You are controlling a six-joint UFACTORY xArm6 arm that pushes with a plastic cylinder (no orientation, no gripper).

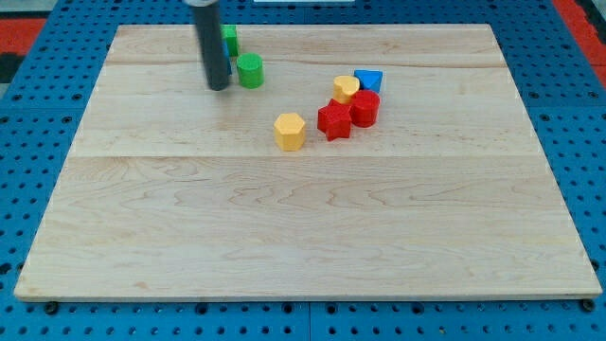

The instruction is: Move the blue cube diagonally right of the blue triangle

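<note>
On the wooden board (303, 237), my tip (219, 87) rests near the view's top left, just beside a green cylinder (250, 71); the rod has no pincer. A blue block (369, 80), shape unclear, sits well right, touching a red cylinder (365, 108) and yellow block (346, 89). A red star (333, 121) adjoins them; a yellow hexagon (290, 131) stands apart.

Eight blocks in all: two green (250, 70) (229, 40), two yellow (290, 131) (346, 89), two red (333, 121) (365, 107), two blue (369, 80).
</note>
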